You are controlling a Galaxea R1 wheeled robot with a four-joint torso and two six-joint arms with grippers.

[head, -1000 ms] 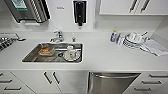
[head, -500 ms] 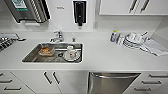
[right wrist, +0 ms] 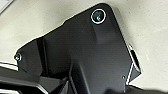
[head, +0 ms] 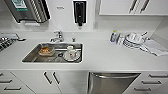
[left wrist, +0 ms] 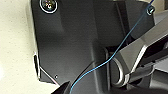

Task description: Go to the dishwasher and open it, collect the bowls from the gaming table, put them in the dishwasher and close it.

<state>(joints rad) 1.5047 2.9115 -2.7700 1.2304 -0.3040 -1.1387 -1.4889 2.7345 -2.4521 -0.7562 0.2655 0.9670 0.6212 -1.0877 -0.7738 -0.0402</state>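
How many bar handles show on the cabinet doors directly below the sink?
2: a slanted pair of bar handles, one and the other, side by side below the sink, left of the dishwasher.

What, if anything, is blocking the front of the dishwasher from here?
Nothing visible. The dishwasher sits shut under the counter, right of the sink, its steel front and bar handle unobstructed in the head view. The dishes are up on the counter, not before it.

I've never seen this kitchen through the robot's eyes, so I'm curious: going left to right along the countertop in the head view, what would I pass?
Sink with faucet → small bottle → stack of plates and dishes → cloth.
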